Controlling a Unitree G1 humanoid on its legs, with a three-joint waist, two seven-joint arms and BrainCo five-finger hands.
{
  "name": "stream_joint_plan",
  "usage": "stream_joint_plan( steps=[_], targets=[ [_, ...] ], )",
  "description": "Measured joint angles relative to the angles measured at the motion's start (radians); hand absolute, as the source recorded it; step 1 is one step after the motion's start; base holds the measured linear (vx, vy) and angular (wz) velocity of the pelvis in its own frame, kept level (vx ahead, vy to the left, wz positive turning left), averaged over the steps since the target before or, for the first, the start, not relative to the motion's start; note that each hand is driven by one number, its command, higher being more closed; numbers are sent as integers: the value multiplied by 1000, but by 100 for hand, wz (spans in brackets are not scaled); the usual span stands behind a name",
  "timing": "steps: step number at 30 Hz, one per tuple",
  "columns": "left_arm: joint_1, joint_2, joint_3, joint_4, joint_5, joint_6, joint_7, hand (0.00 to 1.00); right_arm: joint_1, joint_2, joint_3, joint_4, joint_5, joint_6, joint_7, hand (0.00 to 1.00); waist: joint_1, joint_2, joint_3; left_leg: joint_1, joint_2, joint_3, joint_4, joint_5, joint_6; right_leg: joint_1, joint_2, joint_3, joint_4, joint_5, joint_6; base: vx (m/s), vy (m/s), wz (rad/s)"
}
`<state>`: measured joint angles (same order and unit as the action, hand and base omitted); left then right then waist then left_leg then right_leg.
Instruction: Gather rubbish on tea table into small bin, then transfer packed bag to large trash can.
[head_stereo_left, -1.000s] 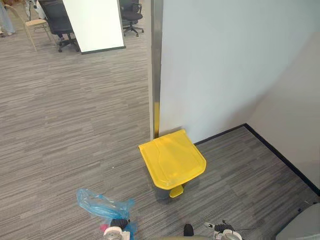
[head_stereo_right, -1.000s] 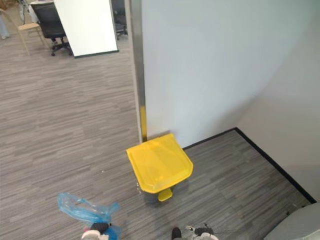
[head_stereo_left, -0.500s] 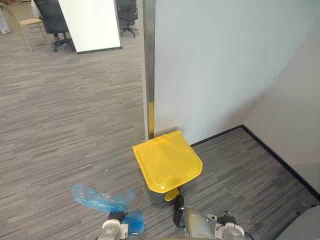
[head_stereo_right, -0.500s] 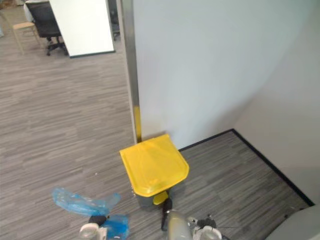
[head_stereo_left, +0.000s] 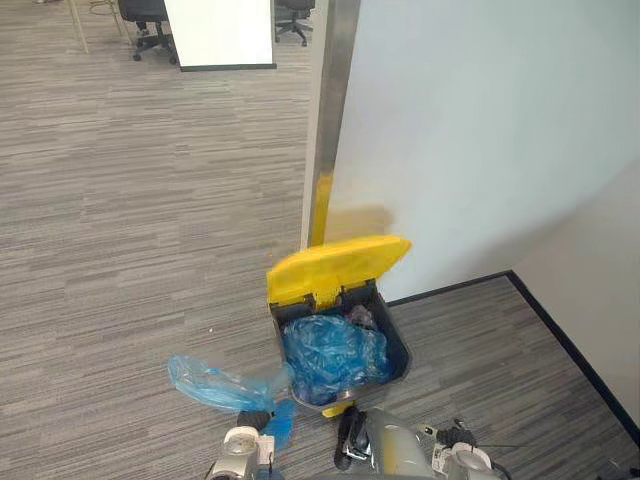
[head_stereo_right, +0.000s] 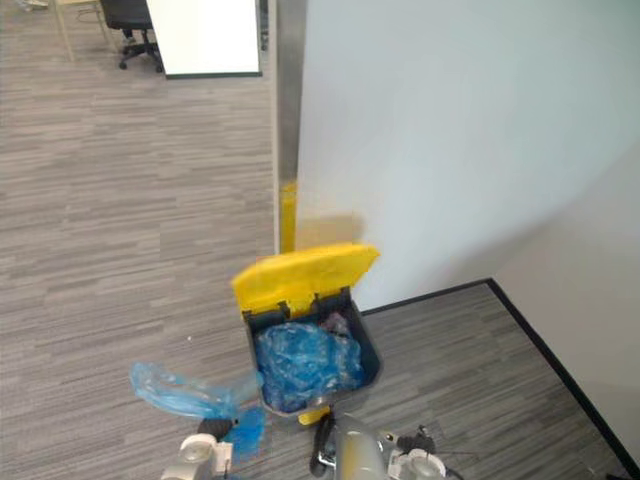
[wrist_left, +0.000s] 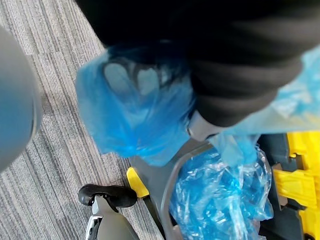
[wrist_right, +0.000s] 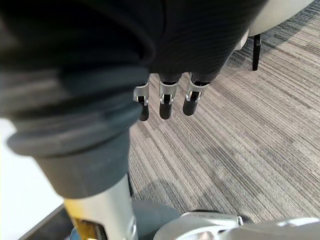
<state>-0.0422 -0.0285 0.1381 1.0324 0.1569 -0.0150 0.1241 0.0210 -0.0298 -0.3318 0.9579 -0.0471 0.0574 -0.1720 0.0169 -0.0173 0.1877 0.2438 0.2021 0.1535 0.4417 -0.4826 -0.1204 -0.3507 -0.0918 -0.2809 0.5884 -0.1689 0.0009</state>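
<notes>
The large trash can (head_stereo_left: 395, 345) is dark grey and stands against the wall. Its yellow lid (head_stereo_left: 335, 268) is tipped up, and a crumpled blue liner (head_stereo_left: 335, 352) fills the inside. A packed blue plastic bag (head_stereo_left: 215, 385) hangs just left of the can's rim, with my left hand (wrist_left: 235, 85) shut on its gathered top. In the left wrist view the bag (wrist_left: 135, 115) hangs beside the can's edge (wrist_left: 170, 180), outside the opening. My right hand (wrist_right: 165, 100) hangs over the carpet with its fingers straight and nothing in them.
The can sits in a corner between a pale wall and a metal pillar (head_stereo_left: 330, 110). A black baseboard (head_stereo_left: 570, 345) runs along the right wall. Far back are a white board (head_stereo_left: 220, 30) and office chairs (head_stereo_left: 150, 15). Grey carpet spreads to the left.
The can's yellow lid has swung up from closed, showing the blue liner. The camera has shifted, and the blue bag in my left hand now hangs closer to the can.
</notes>
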Motion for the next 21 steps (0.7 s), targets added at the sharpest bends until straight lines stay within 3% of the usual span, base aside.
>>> stream_joint_plan(
  steps=[4, 8, 13, 15, 17, 19, 21],
  targets=[
    [-6, 12, -32, -16, -2, 0, 2, 100, -23, -26, 107, -15, 8, -9, 4, 0, -5, 3, -3, -29, -1, -2, -17, 29, -41, -10, -17, -21, -10, 2, 1, 66, -5, 16],
    [-7, 24, -58, -70, -4, -1, 8, 100, -46, 1, 230, -154, 23, -10, 4, 0, 1, 23, -13, -166, 20, -13, 72, 31, -41, -73, -15, -43, -42, 33, -12, -14, -48, 12],
    [-16, 38, -98, -138, -36, -15, 30, 100, -176, 17, 329, -320, 69, -32, -7, 0, 41, 43, -5, -284, 32, -15, 160, 32, -40, -142, -10, -48, -59, 73, -30, -68, -71, 1],
    [-21, 42, -110, -173, -63, -22, 40, 100, -242, 9, 354, -375, 90, -49, -17, 0, 44, 52, 20, -320, 42, -27, 199, 28, -32, -145, -3, -59, -76, 100, -16, -131, -70, 12],
    [-23, 51, -123, -223, -82, -28, 50, 100, -315, 7, 383, -421, 98, -60, -34, 0, 49, 49, 31, -385, 50, -27, 220, -14, 37, -197, 2, -69, -92, 118, -8, -188, -82, 4],
    [-41, 54, -131, -249, -90, -29, 51, 100, -380, 0, 397, -438, 118, -61, -43, 0, 52, 53, 59, -421, 58, -30, 222, -74, 45, -234, 13, -69, -99, 138, 1, -249, -91, -6],
    [-68, 54, -141, -259, -104, -30, 54, 100, -438, -23, 415, -442, 137, -61, -46, 0, 71, 49, 104, -441, 66, -31, 255, -91, 22, -243, 24, -64, -106, 164, -4, -232, -70, -17]
  ],
)
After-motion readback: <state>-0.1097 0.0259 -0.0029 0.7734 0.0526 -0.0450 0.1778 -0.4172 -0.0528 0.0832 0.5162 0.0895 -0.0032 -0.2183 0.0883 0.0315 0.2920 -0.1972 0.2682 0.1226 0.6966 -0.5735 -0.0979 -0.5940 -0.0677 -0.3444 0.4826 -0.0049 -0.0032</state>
